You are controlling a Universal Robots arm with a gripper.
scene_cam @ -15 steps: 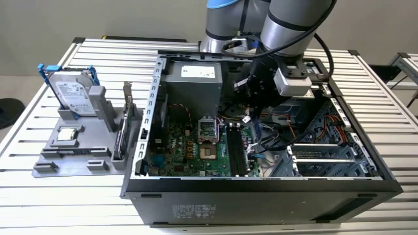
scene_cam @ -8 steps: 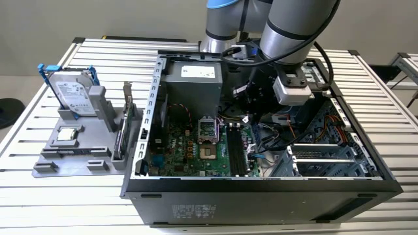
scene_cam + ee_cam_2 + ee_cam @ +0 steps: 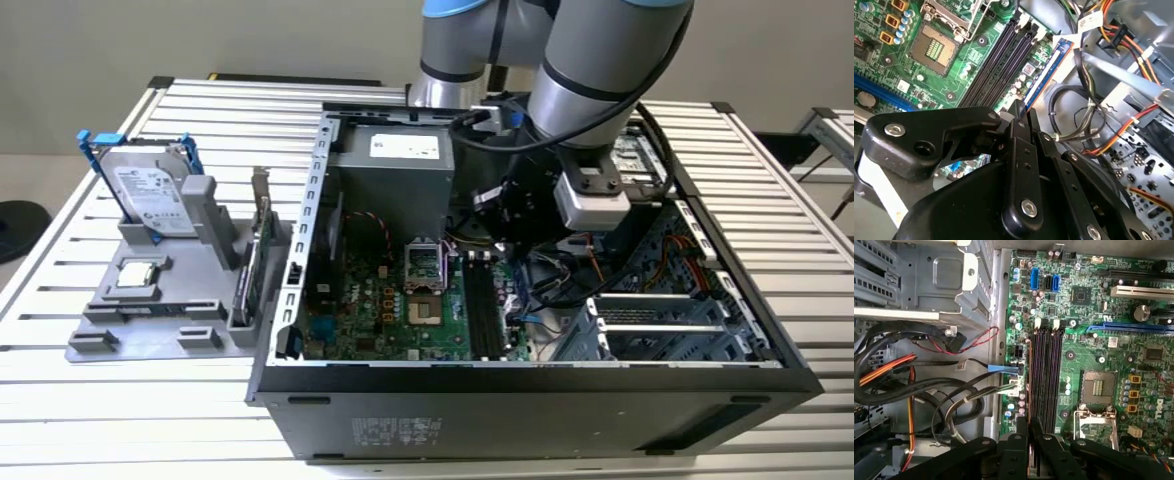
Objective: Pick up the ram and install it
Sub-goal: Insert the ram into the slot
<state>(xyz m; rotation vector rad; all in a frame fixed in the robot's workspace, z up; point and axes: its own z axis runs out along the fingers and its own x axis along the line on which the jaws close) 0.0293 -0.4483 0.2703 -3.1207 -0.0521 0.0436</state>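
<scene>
From my station I see a slatted metal desk (image 3: 134,440) carrying an open computer case (image 3: 534,425), with the arm (image 3: 601,60) reaching down into it. The green motherboard (image 3: 380,310) lies on the case floor. To the exterior view's left of the case sits a gray fixture (image 3: 147,325) holding a hard drive (image 3: 150,190) upright in a blue frame.

In the second wrist view my pincer (image 3: 1021,107) is pinching the ram (image 3: 1048,72) near its middle. I see the stick edge-on, its blue edge running away from the fingertips. It sits just beside the two black memory slots (image 3: 999,65), roughly parallel to them, on the side toward the loose cables (image 3: 1074,115). Both slots look bare in both wrist views (image 3: 1046,375). I cannot tell how high the ram hangs above the board.
</scene>
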